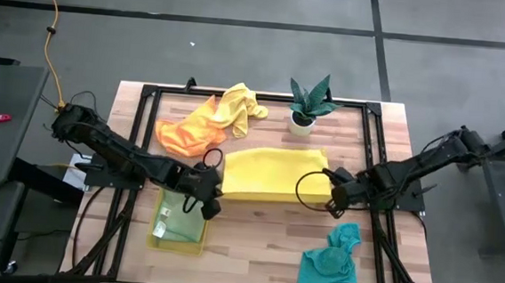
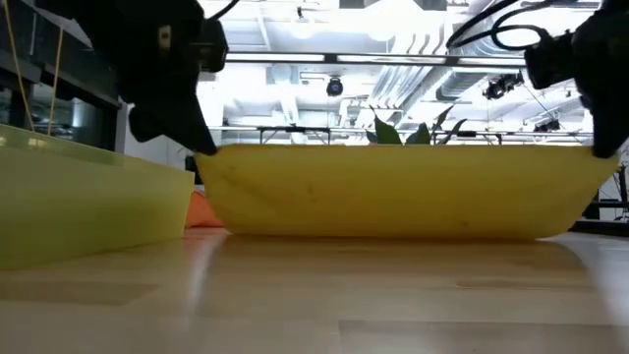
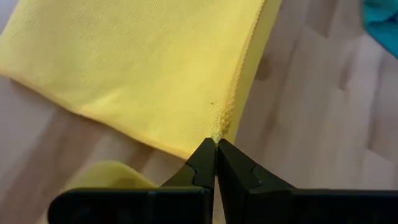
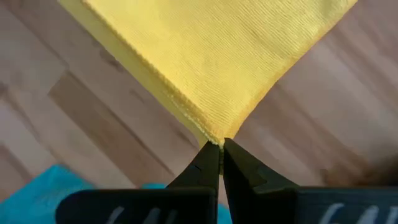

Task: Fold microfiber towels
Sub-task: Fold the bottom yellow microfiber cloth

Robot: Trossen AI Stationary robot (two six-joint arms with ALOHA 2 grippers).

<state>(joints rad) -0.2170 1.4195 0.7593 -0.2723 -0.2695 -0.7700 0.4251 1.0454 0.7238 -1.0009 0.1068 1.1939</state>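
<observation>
Cloth: flat yellow microfiber towel (image 1: pixel 272 173), soft, limp, light.
Hold: near corners.
Left end effector (image 3: pixel 216 144): clamped on corner.
Right end effector (image 4: pixel 220 147): likewise.

Probably lab: exposed ceiling ducts (image 2: pixel 393 74).

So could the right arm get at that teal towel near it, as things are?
Probably not yet: the right gripper is shut on a corner of the yellow towel. The teal towel lies close by on the table, with nothing lying between.
</observation>
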